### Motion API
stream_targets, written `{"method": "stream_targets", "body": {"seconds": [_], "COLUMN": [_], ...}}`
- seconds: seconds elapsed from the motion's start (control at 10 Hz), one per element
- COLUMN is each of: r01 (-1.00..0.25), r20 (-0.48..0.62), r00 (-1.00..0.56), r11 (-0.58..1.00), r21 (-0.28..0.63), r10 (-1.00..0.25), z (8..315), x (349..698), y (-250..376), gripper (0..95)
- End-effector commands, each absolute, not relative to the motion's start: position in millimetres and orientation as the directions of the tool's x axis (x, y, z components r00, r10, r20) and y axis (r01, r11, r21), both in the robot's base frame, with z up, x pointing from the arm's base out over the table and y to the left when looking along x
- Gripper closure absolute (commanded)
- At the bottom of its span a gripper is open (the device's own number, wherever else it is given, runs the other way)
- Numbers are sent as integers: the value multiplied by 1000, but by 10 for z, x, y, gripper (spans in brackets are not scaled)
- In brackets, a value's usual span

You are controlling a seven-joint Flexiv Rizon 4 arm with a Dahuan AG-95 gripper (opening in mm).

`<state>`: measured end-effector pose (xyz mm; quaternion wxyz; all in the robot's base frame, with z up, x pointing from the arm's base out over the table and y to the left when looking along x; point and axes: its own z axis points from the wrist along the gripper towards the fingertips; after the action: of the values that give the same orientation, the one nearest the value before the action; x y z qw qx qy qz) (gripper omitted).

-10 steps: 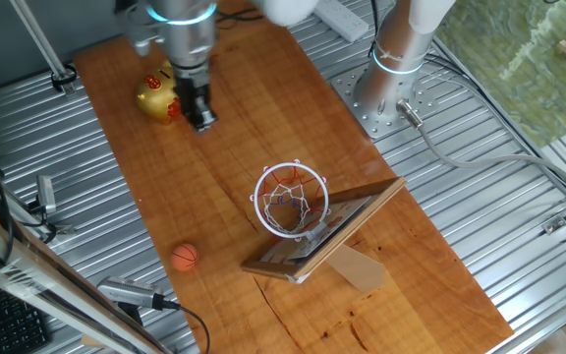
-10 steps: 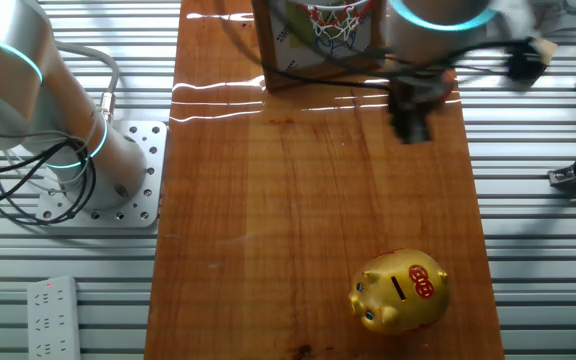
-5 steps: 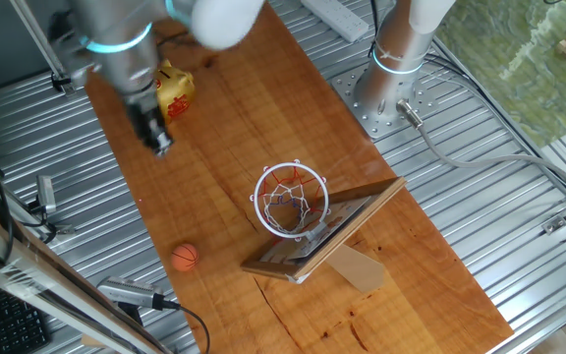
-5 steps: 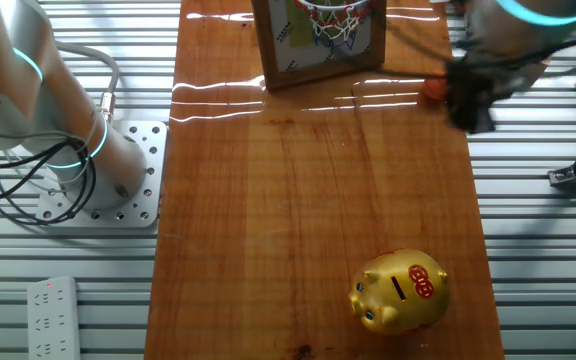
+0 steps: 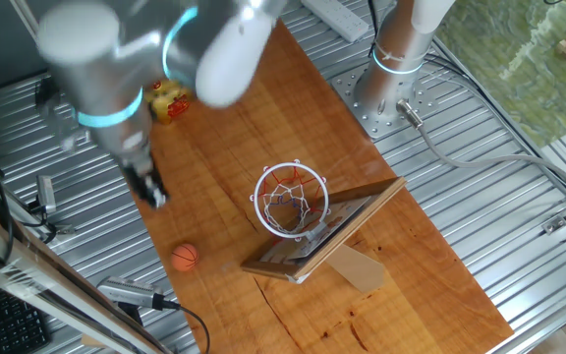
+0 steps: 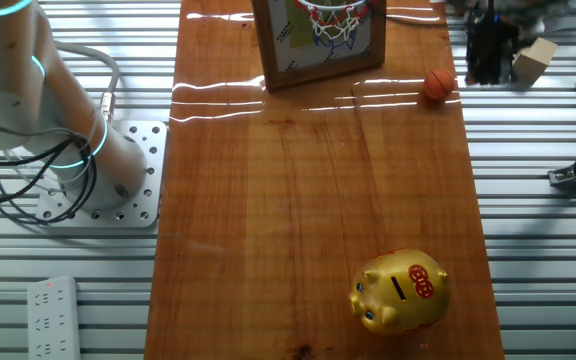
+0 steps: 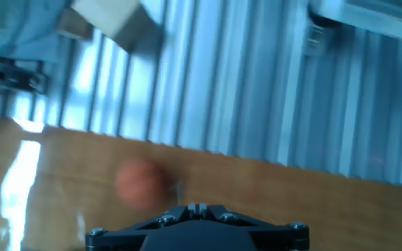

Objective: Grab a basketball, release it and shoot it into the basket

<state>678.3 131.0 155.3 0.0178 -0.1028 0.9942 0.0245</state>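
Note:
The basketball (image 5: 185, 256) is a tiny orange ball lying on the wooden board near its edge; it also shows in the other fixed view (image 6: 439, 84) and as an orange blur in the hand view (image 7: 139, 183). The basket (image 5: 291, 200) has a white ring and net on a wooden-framed backboard (image 6: 320, 40), and stands apart from the ball. My gripper (image 5: 151, 187) hangs over the board's edge, short of the ball and not touching it. It is motion-blurred in the other fixed view (image 6: 485, 55). In the hand view (image 7: 197, 207) its fingers are pressed together, holding nothing.
A gold and red piggy bank (image 5: 168, 98) stands at the far end of the board (image 6: 400, 290). Ribbed metal tabletop (image 5: 480, 197) flanks the board. The arm's base (image 5: 393, 93) and cables sit to one side. A small cardboard box (image 6: 533, 62) lies beyond the gripper.
My gripper has swung away from the piggy bank, across the board to its edge and closer to the basketball. The ball, basket and piggy bank have not moved.

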Motion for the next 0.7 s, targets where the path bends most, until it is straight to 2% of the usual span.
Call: {"method": "stream_targets", "body": {"seconds": [0.1,0.4,0.7], "r01": [-315,-389,-420], "r20": [-60,-63,-67], "r00": [-948,-919,-905], "r11": [949,921,907], "r21": [21,-11,-20], "r10": [-313,-389,-421], "z": [1169,984,927], "x": [7024,6845,6786], "y": [2229,2410,2396], "gripper": [950,950,950]}}
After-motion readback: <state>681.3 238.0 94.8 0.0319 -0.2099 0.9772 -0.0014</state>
